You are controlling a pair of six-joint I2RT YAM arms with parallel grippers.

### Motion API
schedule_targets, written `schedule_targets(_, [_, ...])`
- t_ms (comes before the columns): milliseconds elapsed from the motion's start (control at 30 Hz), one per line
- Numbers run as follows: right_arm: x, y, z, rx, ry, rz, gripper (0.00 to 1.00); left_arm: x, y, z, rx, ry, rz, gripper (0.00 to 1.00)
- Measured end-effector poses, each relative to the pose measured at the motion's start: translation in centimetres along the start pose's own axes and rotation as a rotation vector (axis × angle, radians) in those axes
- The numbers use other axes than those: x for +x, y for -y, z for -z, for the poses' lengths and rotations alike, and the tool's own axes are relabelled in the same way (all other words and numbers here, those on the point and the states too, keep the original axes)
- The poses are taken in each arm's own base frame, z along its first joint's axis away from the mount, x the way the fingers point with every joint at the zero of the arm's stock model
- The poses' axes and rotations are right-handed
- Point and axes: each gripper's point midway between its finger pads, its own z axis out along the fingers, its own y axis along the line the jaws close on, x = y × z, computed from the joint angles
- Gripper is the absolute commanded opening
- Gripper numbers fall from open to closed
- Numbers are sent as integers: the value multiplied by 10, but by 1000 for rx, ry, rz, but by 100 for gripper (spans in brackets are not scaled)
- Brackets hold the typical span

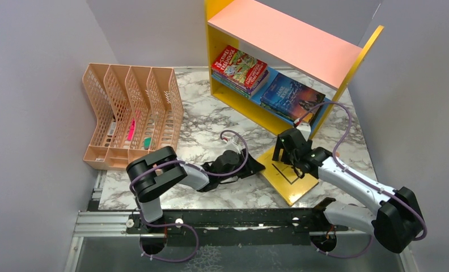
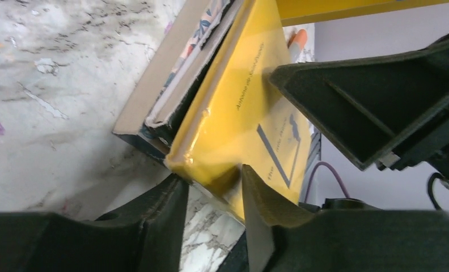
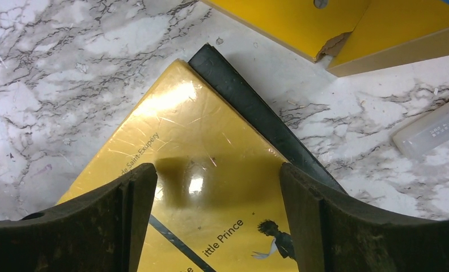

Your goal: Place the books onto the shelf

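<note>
A mustard yellow book (image 1: pixel 287 174) lies on top of a small pile on the marble table, in front of the shelf (image 1: pixel 284 39). In the left wrist view the yellow book (image 2: pixel 242 107) covers a floral book (image 2: pixel 206 25), and in the right wrist view a black book (image 3: pixel 256 113) shows under it. My left gripper (image 2: pixel 211 180) is partly closed around the yellow book's near corner, one fingertip under the edge and one on the cover. My right gripper (image 3: pixel 217 175) stands open just over the cover, nothing between its fingers. Cartoon-cover books (image 1: pixel 239 69) and a blue book (image 1: pixel 290 95) lie on the shelf's lower board.
A peach mesh file rack (image 1: pixel 134 110) stands at the back left with small items inside. The shelf's yellow side panel (image 3: pixel 284 22) is close beyond the pile, and a clear plastic piece (image 3: pixel 432 133) lies to its right. Grey walls enclose both sides.
</note>
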Motion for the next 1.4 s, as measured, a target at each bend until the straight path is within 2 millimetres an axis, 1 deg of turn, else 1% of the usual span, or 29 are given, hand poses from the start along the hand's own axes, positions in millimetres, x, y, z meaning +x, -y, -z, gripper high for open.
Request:
schedule_targets(100, [0,-2,1,-10,-2,-1,81,-2,-4,-4,-9,5,13,7])
schedule_targets(133, [0,-3,1,-16,-3,-1,81,-3,-3,-4,-5,10,24,0])
schedule_targets(233, [-1,-5,4,-36,-2,-4,81,-20,10,-5,45,50,71,0])
schedule_targets(267, [-1,-6,5,-44,-1,-6,81,-24,11,-4,49,58,77,0])
schedule_targets(367, [-1,-13,10,-89,-13,-6,81,-33,12,0,60,67,85,0])
schedule_targets(533, [0,-22,15,-133,-35,-2,84,-46,9,20,77,63,67,0])
schedule_targets(567, [1,-21,15,-132,-39,0,84,-48,6,24,77,59,66,1])
schedule_targets(600, [3,-20,15,-128,-46,4,84,-49,4,27,78,52,63,16])
schedule_targets(633, [5,-19,15,-123,-55,8,84,-49,1,29,76,44,62,28])
schedule_targets(700, [9,-17,14,-114,-73,15,84,-49,-4,32,74,27,51,45])
schedule_targets(733, [10,-17,14,-112,-78,17,84,-47,-7,32,69,14,43,52])
schedule_targets(833, [18,-14,10,-95,-113,25,79,-38,-19,30,39,-23,31,61])
schedule_targets(933, [25,-14,10,-97,-140,25,73,-30,-28,29,17,-59,41,63])
schedule_targets(1033, [28,-16,11,-110,-155,11,71,-19,-28,27,14,-93,59,62])
schedule_targets(1133, [31,-17,11,-118,-163,-13,69,-1,-20,25,26,-136,80,56])
schedule_targets(1167, [32,-18,12,-123,-165,-19,69,5,-18,25,30,-149,85,53])
schedule_targets(1233, [33,-19,12,-128,-166,-33,68,17,-11,25,47,-165,103,42])
schedule_targets(1267, [33,-19,12,-130,-164,-39,68,18,-9,25,51,-165,107,36])
schedule_targets(1300, [33,-19,13,-133,-162,-47,68,22,-8,26,55,-164,113,28])
schedule_targets(1367, [33,-20,14,-140,-160,-60,68,23,-11,28,52,-148,130,8])
schedule_targets(1400, [34,-20,15,-142,-160,-66,68,21,-10,30,61,-140,147,0])
